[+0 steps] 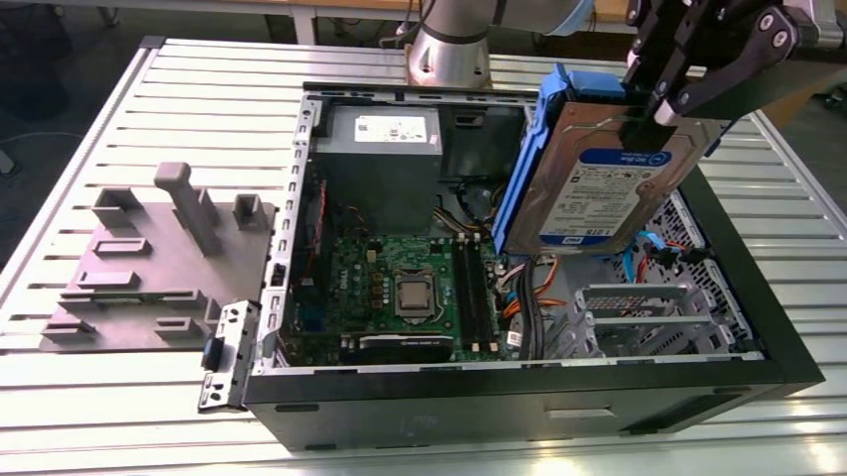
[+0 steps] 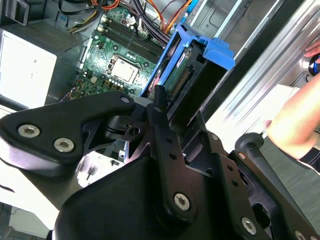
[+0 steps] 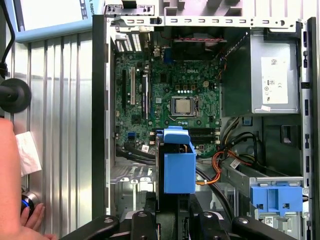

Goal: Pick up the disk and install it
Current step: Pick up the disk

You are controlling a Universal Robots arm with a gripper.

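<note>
Disk (white-and-blue label facing out) pinched on edge between the black fingers, above the open computer case

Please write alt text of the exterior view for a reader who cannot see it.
The gripper holds the disk, with blue side rails, tilted over an open computer case. The case lies on a slatted metal table.

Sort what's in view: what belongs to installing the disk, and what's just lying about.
Job in hand: the disk, a flat silver-grey metal drive with blue plastic rails; the black gripper shut on it; the open black computer case below it.
Lying about: the grey moulded fixture plate beside the case; the grey power-supply box; the bare blue plastic bracket.
</note>
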